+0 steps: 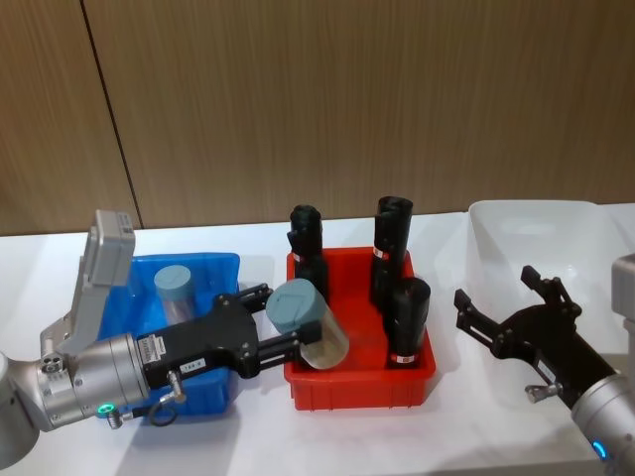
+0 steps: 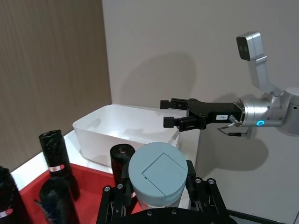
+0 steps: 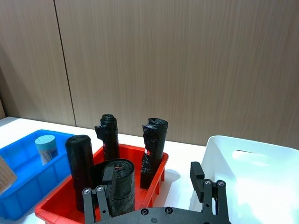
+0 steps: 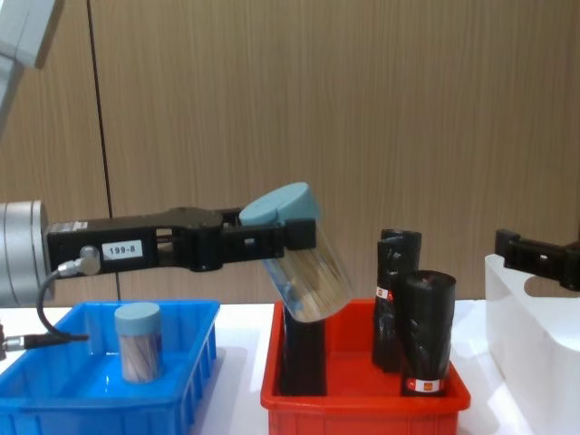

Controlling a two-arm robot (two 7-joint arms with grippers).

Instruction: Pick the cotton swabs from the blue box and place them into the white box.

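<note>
Tabletop point(image 1: 60, 248) white; left hand point(image 1: 275, 318) grips tilted cotton swabs point(image 1: 316, 332) over red bin point(image 1: 357, 385); right hand point(image 1: 496, 288) open by white box point(image 1: 496, 220)

A white counter point(image 1: 258, 436) carries three bins in a row. The blue box point(image 1: 213, 268) rests below and behind the left jaws. The red bin point(image 1: 357, 382) sits near it, not touching, with one front corner beneath those jaws. The white box point(image 1: 496, 223) stands at the red bin's other side, close by the right jaws.
</note>
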